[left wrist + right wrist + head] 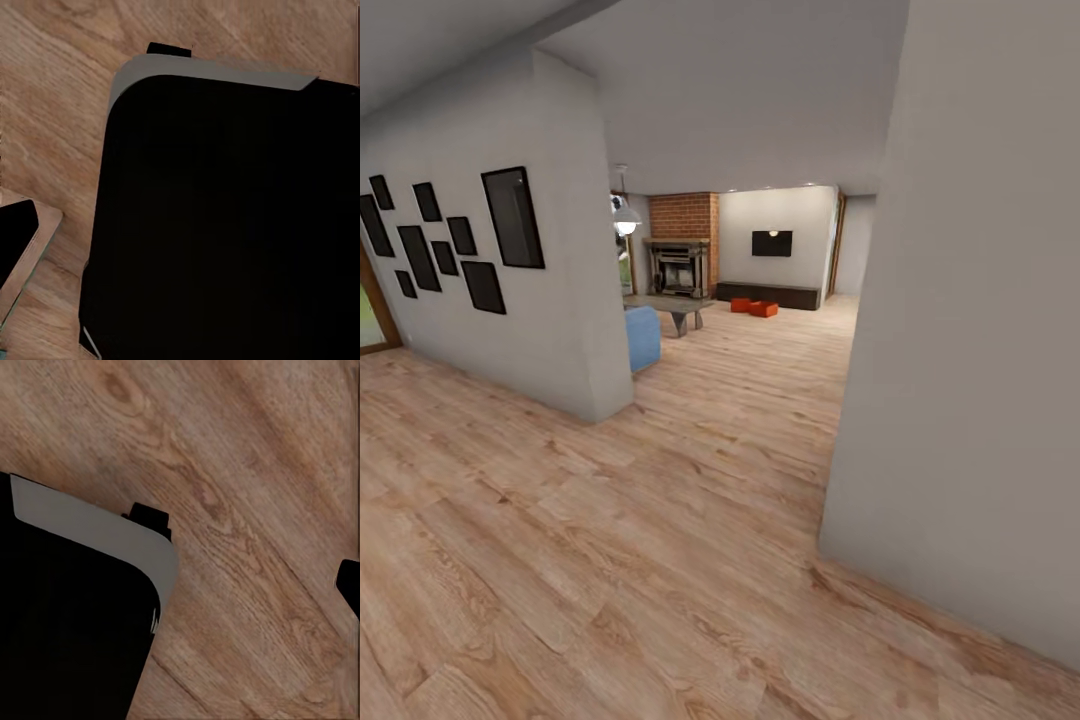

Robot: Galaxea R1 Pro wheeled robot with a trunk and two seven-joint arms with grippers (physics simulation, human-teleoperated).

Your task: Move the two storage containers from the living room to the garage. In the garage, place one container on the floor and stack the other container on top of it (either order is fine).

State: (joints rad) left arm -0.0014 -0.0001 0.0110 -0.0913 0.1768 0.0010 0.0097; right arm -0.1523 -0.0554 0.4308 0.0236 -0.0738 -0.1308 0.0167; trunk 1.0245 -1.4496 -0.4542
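Claws: their state cannot be told; both wrist views look down at a dark body over planks.
Plank floor (660, 560): open ahead.
Right wall (970, 380): its corner stands close; drifting right risks clipping it.
Blue seat (643, 337): narrows the left side.
Storage containers (755, 307): far off in the living room, before the dark cabinet (770, 295).

A black robot body panel (232, 225) with rounded corner and pale grey edge band; matt, unmarked surface.
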